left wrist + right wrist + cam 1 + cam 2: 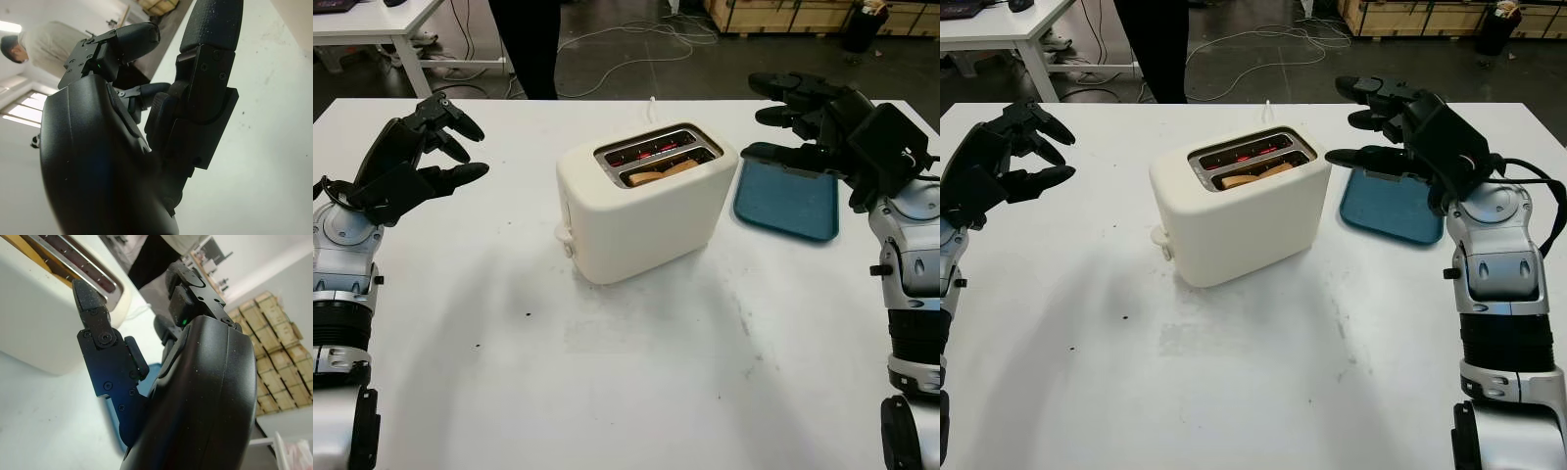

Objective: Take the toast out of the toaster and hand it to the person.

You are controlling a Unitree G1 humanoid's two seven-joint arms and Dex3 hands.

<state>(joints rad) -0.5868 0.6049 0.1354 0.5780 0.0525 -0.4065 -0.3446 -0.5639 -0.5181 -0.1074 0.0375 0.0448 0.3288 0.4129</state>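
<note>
Left eye view: we note a cream two-slot toaster (641, 206) at mid-worktop, turned at an angle. Its near slot holds one slice of toast (664, 171), sitting low with its top edge below the rim. Its far slot shows red-glowing elements; we cannot tell whether anything is in it. The lever knob projects from the toaster's left end.

A blue tray (787, 201) lies flat to the right of the toaster, just beside it, with nothing on its visible surface.

The left robot hand (416, 162) hovers above the white worktop (626, 372) well left of the toaster, open, holding nothing. The right robot hand (803, 117) hovers over the far part of the tray, open as well, its fingers pointing left toward the toaster's right end, nothing in its grasp.

Edges: the worktop's far edge runs just behind the toaster and both hands. Beyond it we see a person's dark-clothed legs (530, 44), cables on the floor and another white table at far left. Bare worktop lies between the left robot hand and the toaster, and across the whole near half.
</note>
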